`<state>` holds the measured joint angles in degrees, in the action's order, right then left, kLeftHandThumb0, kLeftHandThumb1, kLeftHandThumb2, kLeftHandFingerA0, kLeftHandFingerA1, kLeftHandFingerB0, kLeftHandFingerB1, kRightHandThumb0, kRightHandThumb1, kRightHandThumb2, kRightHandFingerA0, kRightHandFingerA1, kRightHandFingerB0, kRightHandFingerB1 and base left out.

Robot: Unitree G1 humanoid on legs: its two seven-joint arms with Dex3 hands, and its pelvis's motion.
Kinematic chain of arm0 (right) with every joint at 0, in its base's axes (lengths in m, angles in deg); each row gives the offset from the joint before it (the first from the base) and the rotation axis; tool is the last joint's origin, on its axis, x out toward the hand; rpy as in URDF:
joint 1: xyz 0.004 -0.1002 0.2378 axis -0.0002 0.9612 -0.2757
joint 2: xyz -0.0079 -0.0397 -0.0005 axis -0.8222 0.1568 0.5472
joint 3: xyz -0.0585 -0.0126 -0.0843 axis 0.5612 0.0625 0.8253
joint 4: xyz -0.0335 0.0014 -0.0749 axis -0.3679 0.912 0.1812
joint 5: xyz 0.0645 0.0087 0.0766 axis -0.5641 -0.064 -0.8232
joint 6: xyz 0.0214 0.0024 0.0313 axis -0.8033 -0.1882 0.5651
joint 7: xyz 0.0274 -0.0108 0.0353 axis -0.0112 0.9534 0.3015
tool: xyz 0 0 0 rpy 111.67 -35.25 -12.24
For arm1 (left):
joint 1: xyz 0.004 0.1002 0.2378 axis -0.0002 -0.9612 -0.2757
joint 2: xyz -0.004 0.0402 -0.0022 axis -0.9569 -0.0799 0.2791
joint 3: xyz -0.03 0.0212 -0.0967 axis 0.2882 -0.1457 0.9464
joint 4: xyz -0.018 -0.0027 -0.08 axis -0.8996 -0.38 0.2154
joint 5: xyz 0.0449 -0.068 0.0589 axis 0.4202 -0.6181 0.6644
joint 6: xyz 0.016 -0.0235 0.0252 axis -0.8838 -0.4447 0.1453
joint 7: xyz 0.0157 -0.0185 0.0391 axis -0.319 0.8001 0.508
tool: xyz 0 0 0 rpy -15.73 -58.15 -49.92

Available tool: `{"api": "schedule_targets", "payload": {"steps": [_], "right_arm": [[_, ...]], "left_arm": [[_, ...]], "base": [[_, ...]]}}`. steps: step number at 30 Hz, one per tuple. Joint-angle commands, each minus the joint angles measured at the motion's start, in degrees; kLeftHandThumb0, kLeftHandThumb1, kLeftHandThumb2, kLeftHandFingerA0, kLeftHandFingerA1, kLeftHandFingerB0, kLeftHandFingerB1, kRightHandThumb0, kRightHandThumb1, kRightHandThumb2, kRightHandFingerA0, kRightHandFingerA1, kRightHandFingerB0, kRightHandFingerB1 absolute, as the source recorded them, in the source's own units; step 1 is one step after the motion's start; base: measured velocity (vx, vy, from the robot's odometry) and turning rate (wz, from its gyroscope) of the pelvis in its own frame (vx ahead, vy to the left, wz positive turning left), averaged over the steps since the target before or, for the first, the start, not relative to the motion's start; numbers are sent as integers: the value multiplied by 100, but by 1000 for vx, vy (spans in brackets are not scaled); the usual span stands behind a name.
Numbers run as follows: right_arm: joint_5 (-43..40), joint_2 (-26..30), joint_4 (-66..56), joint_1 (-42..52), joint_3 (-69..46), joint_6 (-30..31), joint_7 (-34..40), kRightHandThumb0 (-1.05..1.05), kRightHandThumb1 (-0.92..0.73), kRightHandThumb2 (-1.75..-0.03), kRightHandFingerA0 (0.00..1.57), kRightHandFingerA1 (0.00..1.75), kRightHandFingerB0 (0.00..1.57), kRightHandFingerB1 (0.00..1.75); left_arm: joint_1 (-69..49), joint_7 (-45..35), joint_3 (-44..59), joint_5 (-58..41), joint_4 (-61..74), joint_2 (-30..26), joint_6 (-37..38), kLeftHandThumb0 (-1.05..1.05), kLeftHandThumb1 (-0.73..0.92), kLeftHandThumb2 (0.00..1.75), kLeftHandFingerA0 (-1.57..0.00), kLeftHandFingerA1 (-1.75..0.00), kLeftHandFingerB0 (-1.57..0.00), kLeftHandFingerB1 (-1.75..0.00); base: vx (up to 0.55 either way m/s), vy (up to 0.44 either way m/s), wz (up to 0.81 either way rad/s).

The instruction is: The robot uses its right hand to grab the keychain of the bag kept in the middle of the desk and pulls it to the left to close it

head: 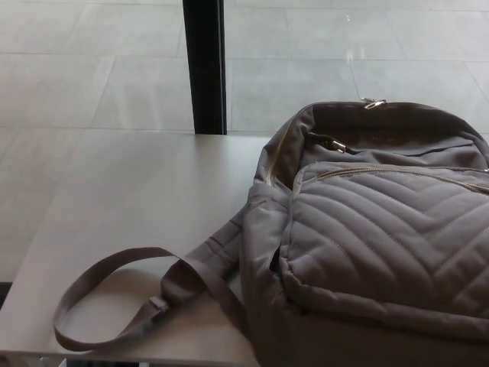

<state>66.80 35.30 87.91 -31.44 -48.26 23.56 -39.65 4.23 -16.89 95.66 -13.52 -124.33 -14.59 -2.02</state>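
Since neither robot hand shows in the head view, you cannot tell whether either is spread, pressed together or pinching anything, and you have no robot hand to place things against; take them by the picture instead.

At the far left, the pale tiled floor (69, 69) shows beyond the back edge of the grey bench (114, 191). On the bench's near left part, a shoulder strap (187, 277) lies flat in a long loop. Its slide buckle (157, 304) is on the near run, close to the bench's front edge. Behind the bench, a black post (205, 65) stands upright, left of the picture's middle.

The strap runs right into the side of the grey-brown backpack (263, 252). It lies front up on the right half of the bench and is cut off by the picture's right and bottom edges. Its main compartment (382, 126), at the far end, gapes open and is dark inside. A small metal pull (334, 144) sits at the left end of the opening's near lip. A second metal piece (374, 102) sits on the far rim, at the top of the arch. You cannot tell from this view which of the two is the keychain.

Nearer you, the quilted front pocket (390, 245) with chevron stitching appears zipped. Its gold zipper line (397, 173) runs along the pocket's far edge to the right edge of the picture.
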Motion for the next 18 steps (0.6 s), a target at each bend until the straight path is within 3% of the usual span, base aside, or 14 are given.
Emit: {"api": "schedule_targets", "payload": {"steps": [1, 2, 3, 4, 5, 7, 8, 9, 10, 11, 16, 17, 18], "right_arm": [[511, 222, 97, 142, 161, 430, -16, -55, -46, -79, 39, 59, 15, 41], [544, 230, 131, 148, 168, 415, -1, -49, -59, -59, 45, 53, 22, 29], [583, 253, 152, 155, 178, 418, 15, -55, -46, -77, 41, 59, 15, 41], [630, 280, 172, 162, 190, 439, 35, -53, -46, -77, 40, 59, 14, 40], [661, 292, 182, 169, 199, 462, 47, -47, -59, -58, 43, 54, 21, 28], [932, 428, 221, 188, 328, 405, 51, -52, -61, -59, 40, 55, 20, 28], [1031, 504, 189, 204, 384, 472, 52, -49, -61, -60, 39, 52, 20, 29], [1019, 514, 206, 205, 390, 474, 45, -49, -61, -60, 39, 52, 20, 29], [1041, 528, 215, 213, 400, 435, 71, -48, -60, -60, 39, 52, 21, 29], [1035, 508, 237, 224, 381, 353, 100, -46, -59, -58, 40, 52, 23, 29], [908, 334, 171, 286, 141, -122, 196, -43, -61, -58, 47, 60, 34, 31], [920, 265, 150, 267, 96, -273, 265, -47, -49, -83, 48, 65, 33, 48], [918, 156, 73, 234, 15, -474, 393, -44, -49, -83, 49, 65, 34, 48]], "left_arm": [[49, 25, -21, -34, -106, -123, 64, -54, 47, 83, -59, -62, -46, -53], [40, 0, -17, -45, -95, -121, 85, -54, 47, 84, -59, -63, -44, -53], [44, -12, -12, -55, -89, -119, 90, -55, 46, 83, -62, -65, -47, -54], [62, -5, -15, -54, -90, -120, 80, -55, 46, 83, -61, -64, -46, -54], [58, 19, -37, -28, -85, -124, 93, -56, 46, 84, -62, -64, -47, -54], [29, -41, 5, -95, -59, -105, 69, -55, 47, 84, -62, -66, -49, -55], [32, -29, 12, -103, -65, -104, 54, -53, 59, 58, -66, -55, -54, -41], [34, -25, 6, -94, -78, -108, 62, -53, 59, 58, -66, -55, -54, -41], [31, -39, 16, -108, -73, -108, 53, -56, 47, 84, -58, -64, -47, -54], [15, -30, 1, -94, -44, -106, 61, -53, 59, 58, -63, -55, -54, -41], [44, -48, 26, -130, -74, -100, 15, -52, 58, 58, -65, -57, -60, -43], [6, -40, -3, -96, -37, -108, 46, -53, 60, 58, -65, -56, -57, -42], [-59, -24, -46, -47, 33, -117, 96, -53, 61, 58, -65, -56, -60, -43]], "base": [[0, 0, 0], [0, 0, 0], [0, 0, 0], [0, 0, 0], [0, 0, 0], [0, 0, 0], [0, 0, 0], [0, 0, 0], [0, 0, 0], [0, 0, 0], [0, 0, 0], [0, 0, 0], [0, 0, 0]]}}
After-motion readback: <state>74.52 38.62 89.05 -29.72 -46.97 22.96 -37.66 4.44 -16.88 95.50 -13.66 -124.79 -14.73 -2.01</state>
